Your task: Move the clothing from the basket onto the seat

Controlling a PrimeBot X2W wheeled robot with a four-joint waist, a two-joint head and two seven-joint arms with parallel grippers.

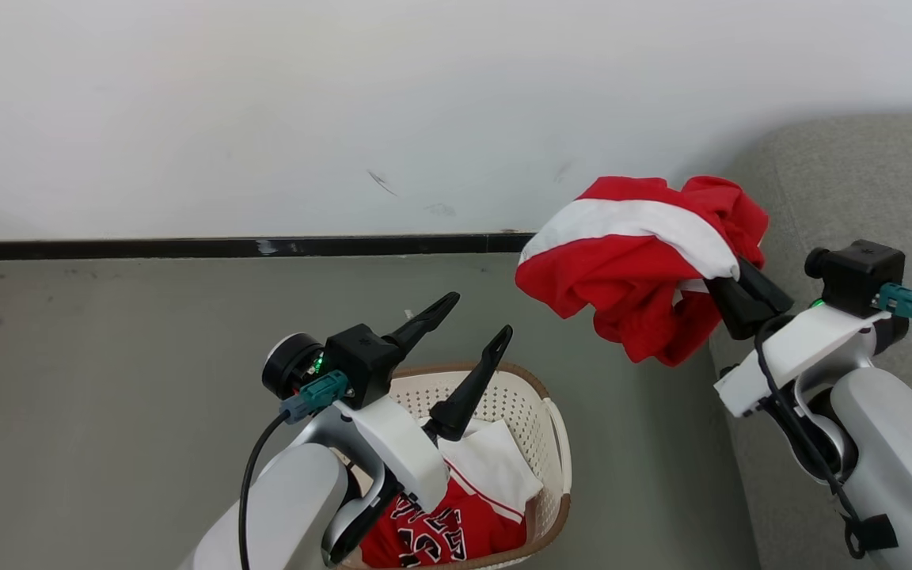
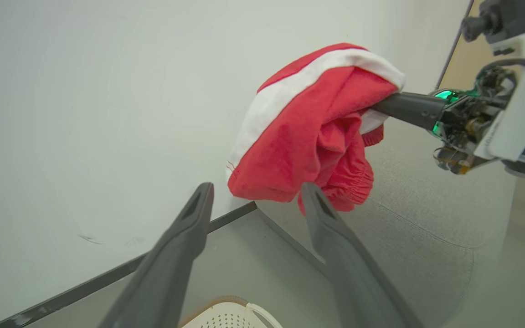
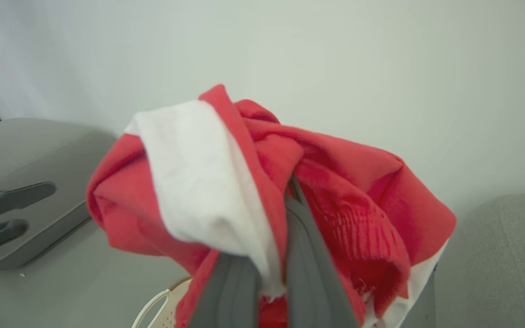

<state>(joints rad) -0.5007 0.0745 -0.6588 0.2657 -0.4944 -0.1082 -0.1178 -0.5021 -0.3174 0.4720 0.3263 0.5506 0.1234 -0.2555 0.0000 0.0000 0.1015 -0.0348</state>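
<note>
Right gripper (image 1: pixel 729 286) is being shown clamped tight on a bunched red garment (image 1: pixel 630 269), hanging in the air beside the sofa (image 1: pixel 860 182). By judgement, it is best being carried well over the sofa before release. Left gripper (image 1: pixel 481 313) is being held spread, empty, above the basket (image 1: pixel 555 443).

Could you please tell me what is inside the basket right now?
In the basket lies a red garment with black-and-white lettering and white fabric. The left arm covers the rest.
</note>
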